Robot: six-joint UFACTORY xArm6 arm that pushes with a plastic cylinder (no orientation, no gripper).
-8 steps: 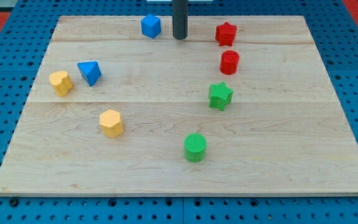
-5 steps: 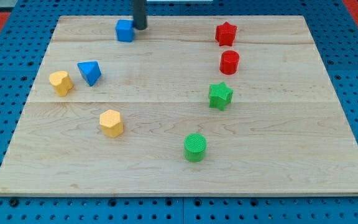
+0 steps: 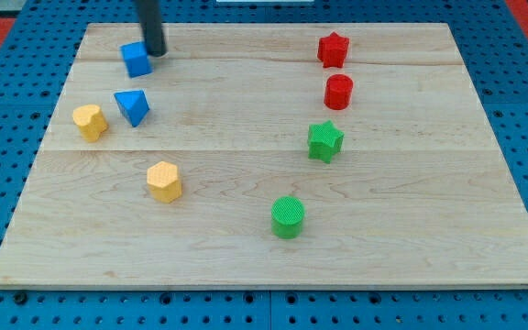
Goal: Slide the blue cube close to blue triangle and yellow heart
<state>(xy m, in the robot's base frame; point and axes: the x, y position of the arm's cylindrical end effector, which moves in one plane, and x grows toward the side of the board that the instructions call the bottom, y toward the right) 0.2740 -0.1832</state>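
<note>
Our tip (image 3: 155, 52) stood near the table's (image 3: 411, 229) far edge at the view's upper left, touching the blue cube (image 3: 137, 60) on its upper right side. From the tip, the cube lay at about eight o'clock, pressed right against the rod. We carried no claw at all, only the straight dark rod, so there was nothing to be apart or together.

The blue cube sat near the view's top-left corner of the table. The blue triangle (image 3: 132, 106) lay at six o'clock from it, near but with a gap of bare wood between the two. The yellow heart (image 3: 89, 121) lay just beside the triangle at about eight o'clock from it, and at about seven o'clock from the cube, a little farther off than the triangle.

Away from these, a yellow hexagon-like block (image 3: 164, 181) rested at about five o'clock from the triangle, well apart from the cube. On the view's right half we saw a red star (image 3: 333, 49) near the top, a red cylinder (image 3: 338, 92) just below it at six o'clock, a green star (image 3: 324, 141) farther down the same line, and a green cylinder (image 3: 288, 216) at about seven o'clock from the green star.
</note>
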